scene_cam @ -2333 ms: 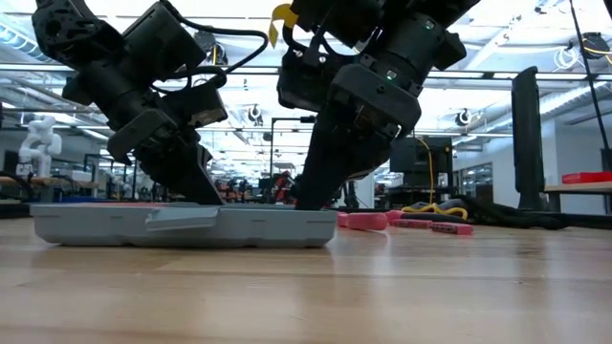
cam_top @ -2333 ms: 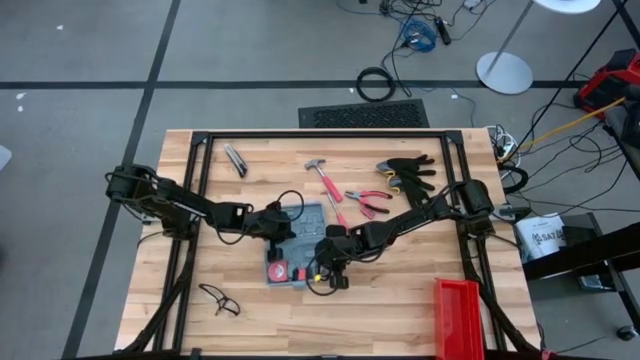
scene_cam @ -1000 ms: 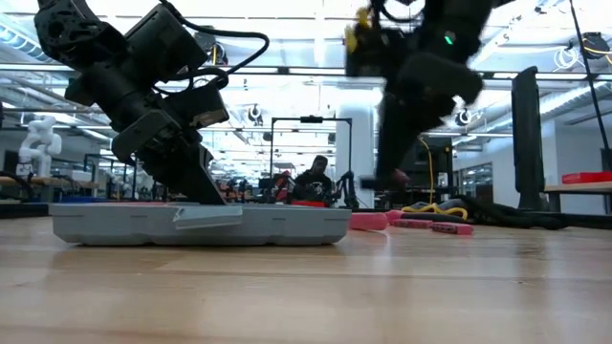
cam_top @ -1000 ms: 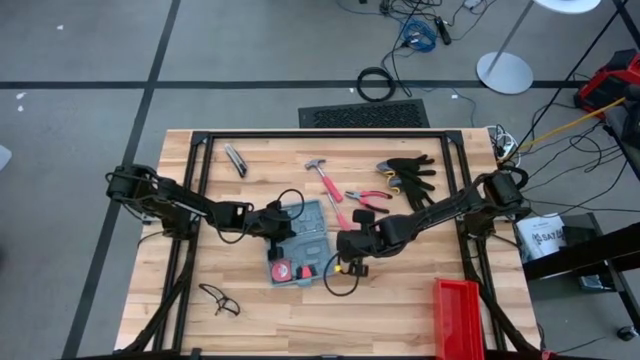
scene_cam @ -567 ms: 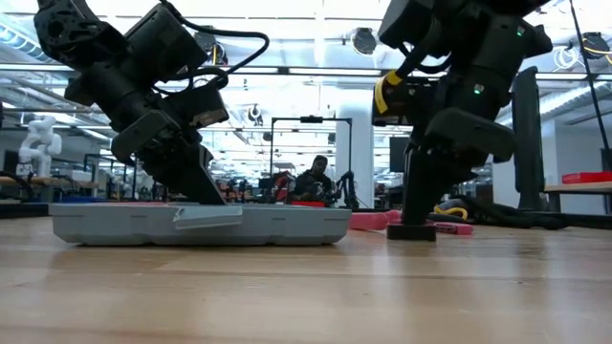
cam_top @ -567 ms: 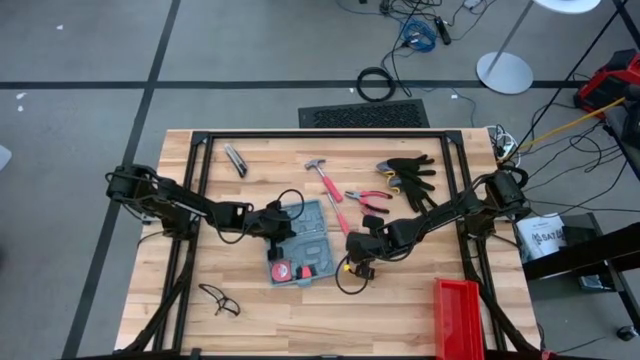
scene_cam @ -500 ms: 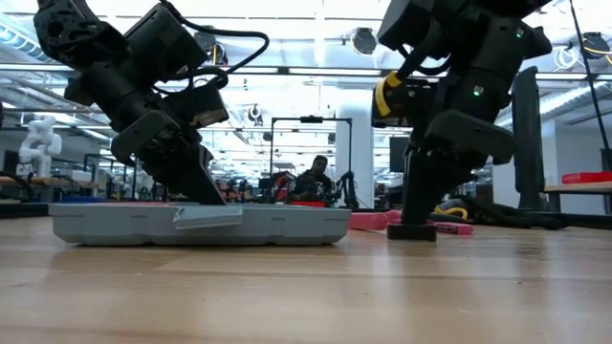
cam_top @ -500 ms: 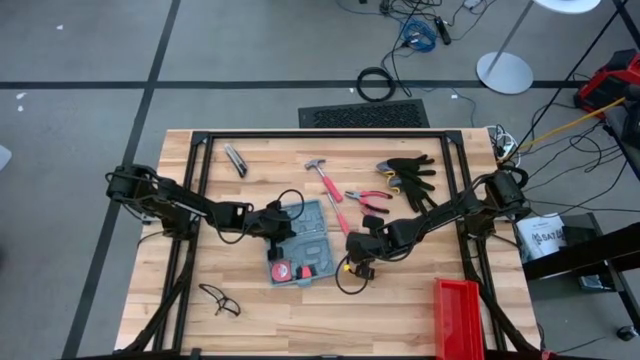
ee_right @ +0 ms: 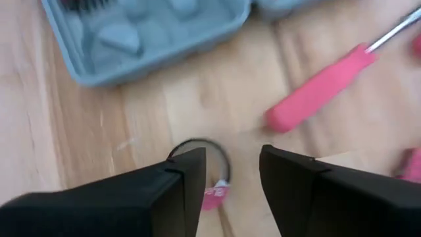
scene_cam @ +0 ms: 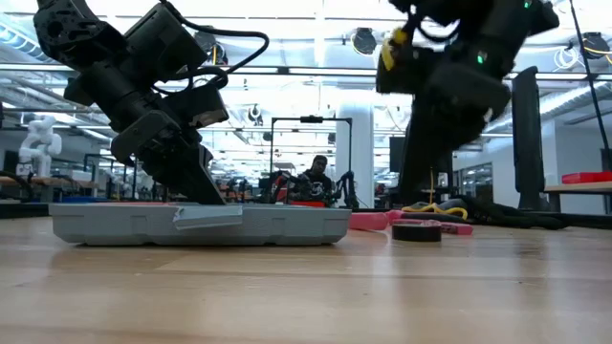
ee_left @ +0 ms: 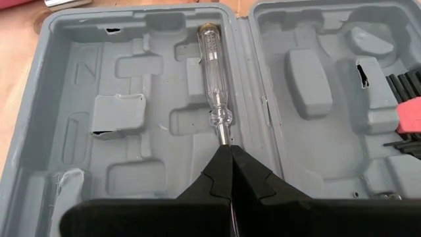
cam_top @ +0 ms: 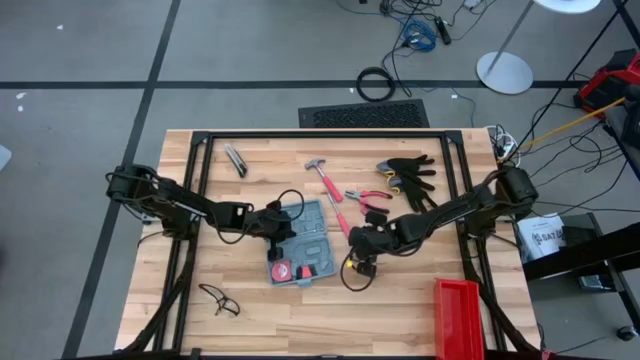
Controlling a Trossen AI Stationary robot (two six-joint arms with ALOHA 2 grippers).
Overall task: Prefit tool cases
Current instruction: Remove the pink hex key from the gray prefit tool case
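Observation:
The grey tool case (cam_top: 305, 238) lies open on the table; it also shows in the low view (scene_cam: 201, 224) and the left wrist view (ee_left: 125, 112). A clear-handled screwdriver (ee_left: 213, 79) lies in its tray beside the hinge. My left gripper (ee_left: 230, 150) is shut on the screwdriver's metal shaft; it stands over the case's far left part (cam_top: 284, 226). My right gripper (ee_right: 231, 172) is open and raised just right of the case (cam_top: 362, 252). Below it a black roll (scene_cam: 418, 230) lies flat on the wood, also seen in the right wrist view (ee_right: 195, 143). My left gripper pinches the screwdriver's metal shaft (ee_left: 224, 133) just below the handle between its two fingertips (ee_left: 214, 172). The fingers slant down into the case from the table's left (scene_cam: 196, 186) and lie along the screwdriver. The screwdriver lies flat in the tray.
Right of the case lies a red-handled screwdriver (ee_right: 320, 87). Behind the case are a hammer (cam_top: 322, 178), red pliers (cam_top: 368, 200), black gloves (cam_top: 410, 172) and a utility knife (cam_top: 236, 160). Glasses (cam_top: 220, 300) lie at the near left, a red bin (cam_top: 460, 315) at the near right.
My right gripper came down to the table just right of the case with the black roll, then rose again. The roll now lies on the wood, clear of the fingers.

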